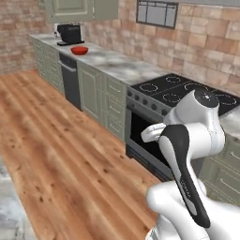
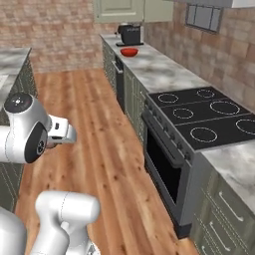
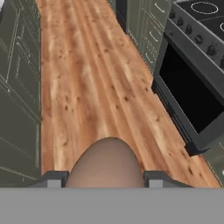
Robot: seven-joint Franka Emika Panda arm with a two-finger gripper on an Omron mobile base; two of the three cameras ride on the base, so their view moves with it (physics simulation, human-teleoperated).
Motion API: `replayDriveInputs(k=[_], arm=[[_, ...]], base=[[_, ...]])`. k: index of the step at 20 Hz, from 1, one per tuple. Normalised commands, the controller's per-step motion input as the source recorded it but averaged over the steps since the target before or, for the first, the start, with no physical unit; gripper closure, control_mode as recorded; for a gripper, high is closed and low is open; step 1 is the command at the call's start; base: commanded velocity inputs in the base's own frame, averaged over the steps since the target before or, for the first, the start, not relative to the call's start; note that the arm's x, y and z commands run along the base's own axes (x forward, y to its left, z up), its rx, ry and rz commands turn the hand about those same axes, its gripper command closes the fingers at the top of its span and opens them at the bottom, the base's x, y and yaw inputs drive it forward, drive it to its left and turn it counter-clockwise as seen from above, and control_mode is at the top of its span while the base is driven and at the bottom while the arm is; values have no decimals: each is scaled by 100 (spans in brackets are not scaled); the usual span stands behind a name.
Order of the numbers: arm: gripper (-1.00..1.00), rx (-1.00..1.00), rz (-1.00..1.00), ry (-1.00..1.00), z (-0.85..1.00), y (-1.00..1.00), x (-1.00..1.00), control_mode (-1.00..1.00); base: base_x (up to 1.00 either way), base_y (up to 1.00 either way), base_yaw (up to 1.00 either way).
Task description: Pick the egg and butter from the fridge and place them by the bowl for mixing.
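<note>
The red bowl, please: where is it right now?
The red bowl sits on the far end of the counter, just in front of the black coffee machine, well beyond the stove.

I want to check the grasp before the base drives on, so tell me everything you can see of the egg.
The egg shows in the hand view as a smooth, matte, brownish-pink rounded dome rising between the two small dark fingertips of the pincer. The tips sit against its left and right flanks, so the pincer looks shut on it. Its lower part is hidden. No cracks or marks show. It hangs over the wooden floor, with the oven off to one side.
</note>
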Motion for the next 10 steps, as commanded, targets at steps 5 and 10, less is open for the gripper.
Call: replayDriveInputs(k=[5, 10], arm=[[100, 0, 0, 0, 0, 0, 0, 100], [100, 0, 0, 0, 0, 0, 0, 100]], base=[[83, 13, 9], [84, 12, 5]])
